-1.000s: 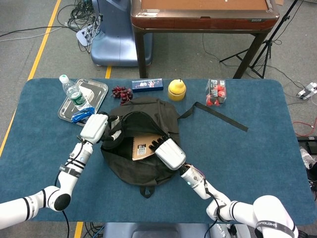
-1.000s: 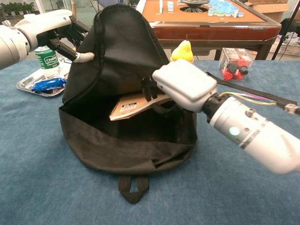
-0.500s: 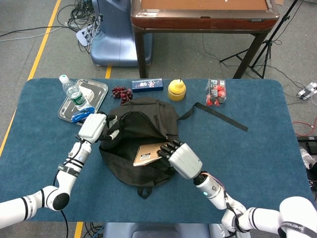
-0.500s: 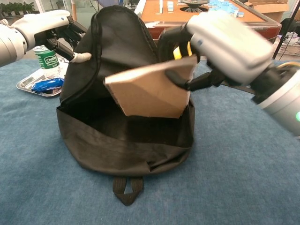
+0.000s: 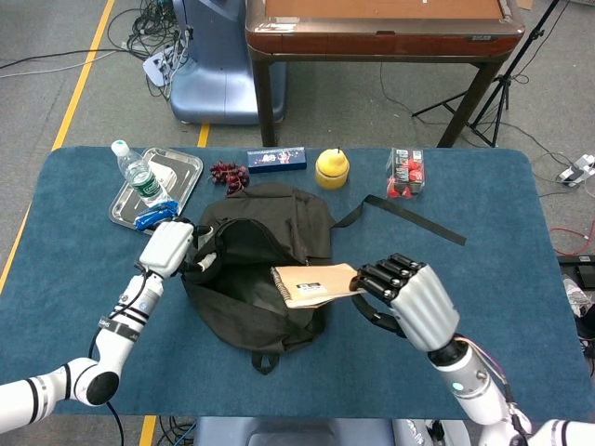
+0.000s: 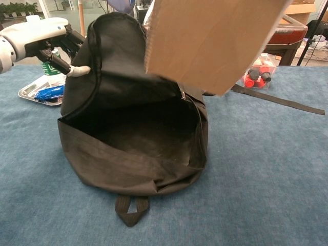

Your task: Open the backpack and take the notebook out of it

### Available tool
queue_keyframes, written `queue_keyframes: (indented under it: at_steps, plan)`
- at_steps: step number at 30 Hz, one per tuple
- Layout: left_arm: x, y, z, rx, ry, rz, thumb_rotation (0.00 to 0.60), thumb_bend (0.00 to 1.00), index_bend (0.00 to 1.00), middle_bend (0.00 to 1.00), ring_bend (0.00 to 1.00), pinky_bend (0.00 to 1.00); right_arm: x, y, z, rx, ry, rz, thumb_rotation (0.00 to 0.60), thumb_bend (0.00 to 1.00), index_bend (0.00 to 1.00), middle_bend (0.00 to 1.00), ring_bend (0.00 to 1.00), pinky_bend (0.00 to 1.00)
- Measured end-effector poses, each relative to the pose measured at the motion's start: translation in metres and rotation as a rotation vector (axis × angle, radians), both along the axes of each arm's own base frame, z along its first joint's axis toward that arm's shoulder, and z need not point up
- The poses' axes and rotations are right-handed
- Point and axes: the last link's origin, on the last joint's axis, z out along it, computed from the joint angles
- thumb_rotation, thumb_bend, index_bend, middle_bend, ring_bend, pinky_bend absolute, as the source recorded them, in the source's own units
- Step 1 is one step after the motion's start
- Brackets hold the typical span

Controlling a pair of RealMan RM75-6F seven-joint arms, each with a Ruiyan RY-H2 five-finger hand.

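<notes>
The black backpack (image 5: 251,279) lies open on the blue table, its mouth gaping toward me (image 6: 138,133). My left hand (image 5: 169,249) grips the bag's left rim and holds the flap up; in the chest view the left hand (image 6: 38,38) sits at the top left. My right hand (image 5: 409,297) holds the brown spiral notebook (image 5: 311,283) by its right edge, lifted clear above the bag. In the chest view the notebook's cardboard back (image 6: 210,41) fills the top; the right hand is hidden there.
A metal tray (image 5: 153,186) with a water bottle (image 5: 138,175) and a blue packet (image 5: 153,218) stands at the back left. Grapes (image 5: 229,174), a blue box (image 5: 276,159), a yellow pear-shaped object (image 5: 332,168) and a clear box of red items (image 5: 405,174) line the far edge. A black strap (image 5: 414,218) trails to the right.
My right hand has pulled the notebook out of the backpack, lifting it up and to the right. The bag has kept about the same shape. The left hand shifted slightly left with the rim.
</notes>
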Motion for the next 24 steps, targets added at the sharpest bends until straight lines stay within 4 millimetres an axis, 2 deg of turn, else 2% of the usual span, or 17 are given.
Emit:
queue_keyframes:
  at_steps: [3,5,10,14,17,24]
  plan:
    - [0.000,-0.007,0.001,-0.024,0.019,-0.006,0.600,0.43,0.55,0.59,0.46,0.31,-0.005,0.003,0.019,-0.027,-0.013,-0.022,0.600,0.54,1.00,0.68,0.63,0.66]
    - [0.001,-0.013,0.001,-0.046,0.034,-0.011,0.600,0.37,0.43,0.49,0.40,0.30,-0.009,0.003,0.028,-0.045,-0.015,-0.045,0.600,0.54,1.00,0.68,0.63,0.66]
    - [0.004,-0.026,0.002,-0.090,0.063,-0.024,0.600,0.27,0.24,0.32,0.28,0.27,-0.018,-0.005,0.033,-0.051,-0.008,-0.096,0.600,0.54,1.00,0.68,0.63,0.66]
    - [0.004,-0.036,0.004,-0.107,0.093,-0.031,0.600,0.25,0.13,0.20,0.19,0.22,-0.027,-0.016,0.031,-0.047,0.021,-0.145,0.600,0.54,1.00,0.68,0.63,0.66]
    - [0.005,-0.040,0.008,-0.117,0.097,-0.029,0.600,0.24,0.09,0.17,0.17,0.21,-0.033,-0.027,0.028,-0.052,0.049,-0.180,0.600,0.54,1.00,0.68,0.63,0.66]
    - [-0.001,-0.044,0.023,-0.082,0.085,-0.004,0.600,0.23,0.08,0.17,0.17,0.21,-0.041,-0.054,0.013,-0.047,0.113,-0.220,0.600,0.54,1.00,0.68,0.63,0.66]
